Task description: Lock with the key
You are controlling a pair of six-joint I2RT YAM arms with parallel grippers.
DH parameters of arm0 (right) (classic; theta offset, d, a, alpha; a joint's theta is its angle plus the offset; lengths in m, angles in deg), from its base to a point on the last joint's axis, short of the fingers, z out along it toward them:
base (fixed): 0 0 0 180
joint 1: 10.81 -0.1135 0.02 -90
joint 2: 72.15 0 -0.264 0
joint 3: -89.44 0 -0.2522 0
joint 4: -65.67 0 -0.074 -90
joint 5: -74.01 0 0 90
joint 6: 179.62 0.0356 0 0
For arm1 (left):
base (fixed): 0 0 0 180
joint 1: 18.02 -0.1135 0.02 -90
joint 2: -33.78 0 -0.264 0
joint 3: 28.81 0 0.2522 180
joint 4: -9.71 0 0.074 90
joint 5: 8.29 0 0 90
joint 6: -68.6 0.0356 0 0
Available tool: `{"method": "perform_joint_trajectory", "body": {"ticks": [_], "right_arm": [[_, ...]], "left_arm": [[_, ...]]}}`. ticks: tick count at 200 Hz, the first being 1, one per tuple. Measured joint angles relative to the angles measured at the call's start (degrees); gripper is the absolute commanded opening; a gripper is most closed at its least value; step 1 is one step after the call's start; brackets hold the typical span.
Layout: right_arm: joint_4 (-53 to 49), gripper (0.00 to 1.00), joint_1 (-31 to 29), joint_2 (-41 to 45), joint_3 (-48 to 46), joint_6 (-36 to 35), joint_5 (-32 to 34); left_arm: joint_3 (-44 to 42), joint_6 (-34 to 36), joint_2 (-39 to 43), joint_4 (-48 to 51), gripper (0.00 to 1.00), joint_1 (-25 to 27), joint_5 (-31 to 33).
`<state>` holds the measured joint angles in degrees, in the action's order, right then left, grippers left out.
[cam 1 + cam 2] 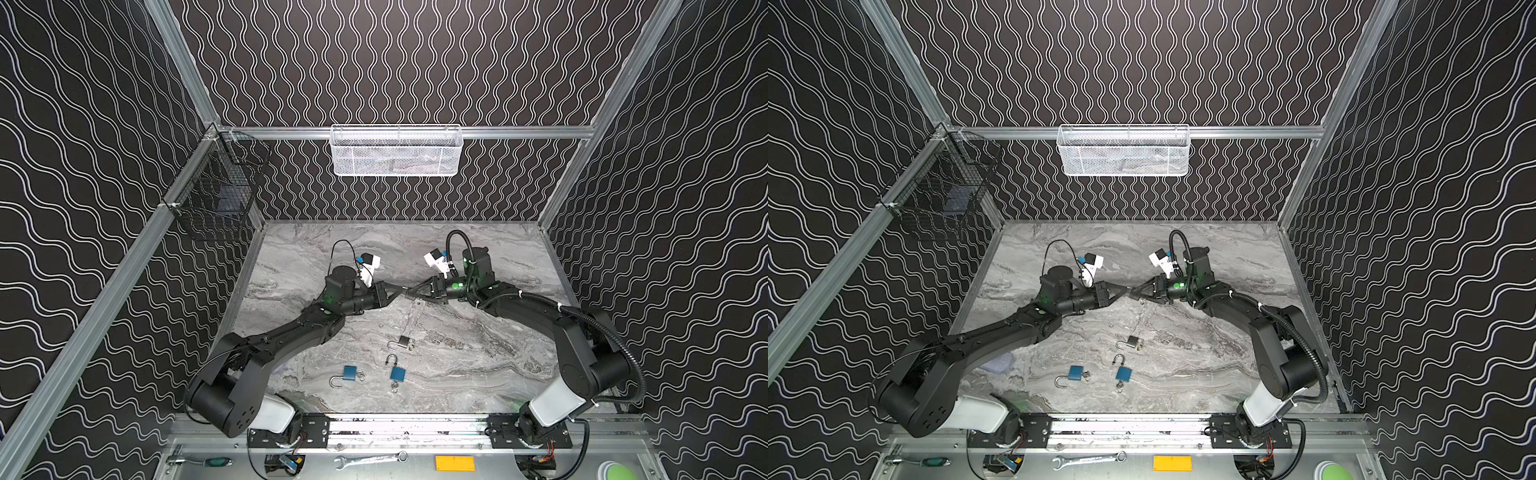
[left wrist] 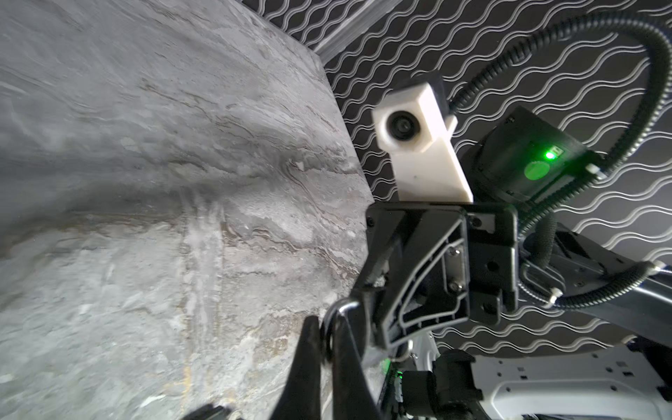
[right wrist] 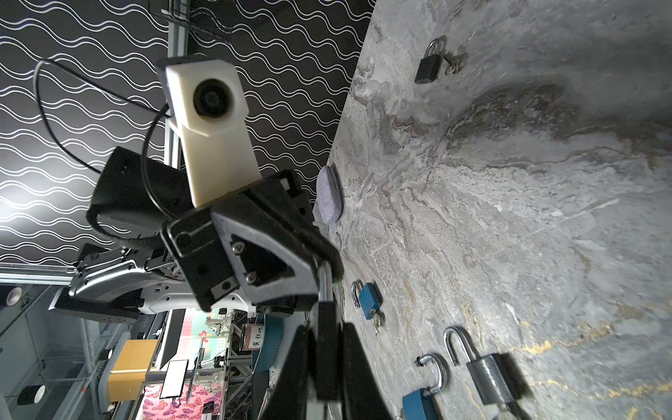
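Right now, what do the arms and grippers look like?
The left arm and right arm are matte black with white base shells, green lights and white wrist cameras. The left gripper and right gripper have black tapered fingers. A corrugated conduit follows the right arm; a thin wire, the left.

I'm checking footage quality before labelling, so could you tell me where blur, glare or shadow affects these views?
Top views: sharp and evenly lit, padlocks small. Left wrist: table smeared, its edge bowed, a green light flaring. Right wrist: glare on the wall, a broad shadow across the table, lens bending the scene.
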<state>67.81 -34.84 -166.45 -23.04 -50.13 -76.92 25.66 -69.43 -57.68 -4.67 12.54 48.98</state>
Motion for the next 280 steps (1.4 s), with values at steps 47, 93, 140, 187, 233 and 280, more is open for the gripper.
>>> {"method": "perform_joint_trajectory", "body": {"ticks": [47, 93, 140, 187, 233, 280], "right_arm": [[-1.53, 0.00, 0.09, -0.42, 0.94, -0.96, 0.96], [-1.66, 0.00, 0.11, 0.55, 0.63, -2.60, 1.86], [0.76, 0.00, 0.13, 2.08, -2.01, -3.15, 3.45], [2.43, 0.01, 1.14, 3.26, -3.67, -3.06, 3.65], [2.91, 0.01, 1.38, 3.23, -4.02, -2.82, 3.28], [4.94, 0.02, 1.38, 2.58, -4.22, -1.51, 2.93]], "left_arm": [[0.76, -0.17, -1.07, -0.15, 0.00, 0.22, 1.01], [4.37, 2.19, -0.39, 7.10, 0.24, 0.26, 1.79], [5.27, 3.02, -0.72, 8.26, 0.42, -1.66, -4.42], [4.98, 1.68, -3.72, 4.22, 0.43, -2.43, -6.86], [3.15, -0.96, -5.92, -2.40, 0.42, -2.45, -8.33], [2.89, -3.04, -7.10, -7.48, 0.31, -2.45, -8.92]]}}
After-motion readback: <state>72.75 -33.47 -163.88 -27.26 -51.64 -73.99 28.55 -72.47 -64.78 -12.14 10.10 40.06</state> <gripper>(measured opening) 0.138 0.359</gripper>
